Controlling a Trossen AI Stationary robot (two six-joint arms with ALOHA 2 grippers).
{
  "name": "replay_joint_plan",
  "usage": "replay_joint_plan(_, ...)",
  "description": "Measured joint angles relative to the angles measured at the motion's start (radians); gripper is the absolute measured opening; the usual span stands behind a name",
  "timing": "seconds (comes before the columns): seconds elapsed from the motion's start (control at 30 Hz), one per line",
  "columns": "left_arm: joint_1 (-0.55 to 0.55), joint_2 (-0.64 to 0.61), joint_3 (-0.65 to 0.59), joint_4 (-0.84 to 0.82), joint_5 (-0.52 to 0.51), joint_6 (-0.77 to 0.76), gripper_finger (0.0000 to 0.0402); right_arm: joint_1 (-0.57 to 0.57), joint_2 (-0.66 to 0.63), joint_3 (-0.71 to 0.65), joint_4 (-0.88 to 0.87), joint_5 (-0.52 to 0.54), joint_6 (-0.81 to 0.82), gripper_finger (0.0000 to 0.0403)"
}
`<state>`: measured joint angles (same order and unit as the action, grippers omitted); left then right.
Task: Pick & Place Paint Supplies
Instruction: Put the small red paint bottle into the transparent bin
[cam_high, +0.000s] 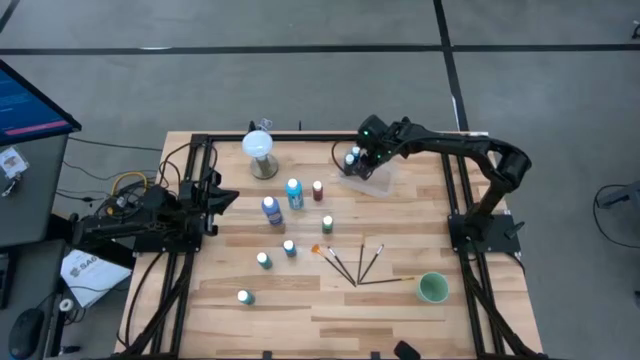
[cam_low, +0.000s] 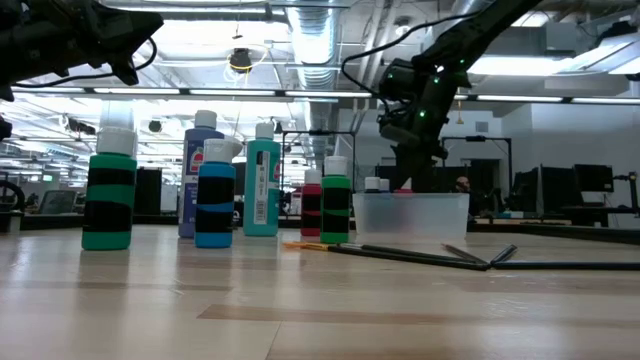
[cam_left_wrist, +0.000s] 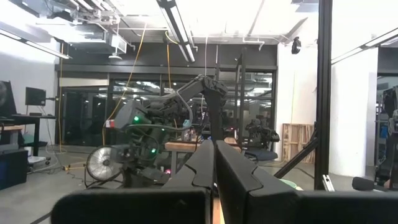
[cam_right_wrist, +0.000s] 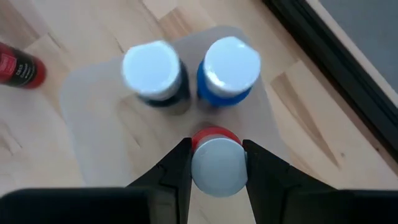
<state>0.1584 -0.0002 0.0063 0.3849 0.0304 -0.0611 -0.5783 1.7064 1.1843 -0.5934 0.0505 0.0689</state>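
Gripping a red bottle (cam_right_wrist: 214, 163) by its white cap, the right gripper (cam_right_wrist: 216, 163) hangs over a clear tray (cam_high: 372, 181) at upper centre of the high view. Two bottles already stand in the tray: one blue (cam_right_wrist: 229, 70), one dark (cam_right_wrist: 152, 73). Another red bottle (cam_right_wrist: 18, 68) lies outside it on the table (cam_high: 300, 300).

Left gripper (cam_high: 222, 198) waits at mid-left of the high view, fingers (cam_left_wrist: 233, 171) pressed together w/ nothing between them.

Loose bottles (cam_high: 294, 193) cluster at table centre, more toward lower left. Brushes (cam_high: 352, 264) fan out lower centre-right, next to a green cup (cam_high: 433, 288). White globe (cam_high: 259, 146) sits upper centre-left.
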Motion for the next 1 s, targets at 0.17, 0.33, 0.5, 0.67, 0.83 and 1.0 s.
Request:
replay_joint_plan(0.17,0.0,0.0,0.0,0.001,0.0,0.0,0.0002,-0.001,0.0,0.0,0.014,0.002,-0.013,0.0107)
replay_joint_plan(0.33,0.0,0.0,0.0,0.001,0.0,0.0,0.0002,0.0,0.0,0.0,0.03,0.002,-0.011,0.0107)
replay_joint_plan(0.5,0.0,0.0,0.0,0.002,0.0,0.0,0.0002,-0.001,0.0,0.0,0.03,0.003,-0.007,0.0109)
replay_joint_plan(0.67,0.0,0.0,0.0,0.002,0.0,0.0,0.0002,0.0,0.0,0.0,0.03,0.067,0.009,0.0144)
replay_joint_plan(0.83,0.0,0.0,0.0,0.002,0.0,0.0,0.0002,-0.001,0.0,0.0,0.032,0.081,0.011,0.0163)
replay_joint_plan(1.0,0.0,0.0,0.0,0.002,0.0,0.0,0.0002,0.0,0.0,0.0,0.043,0.081,0.001,0.0169)
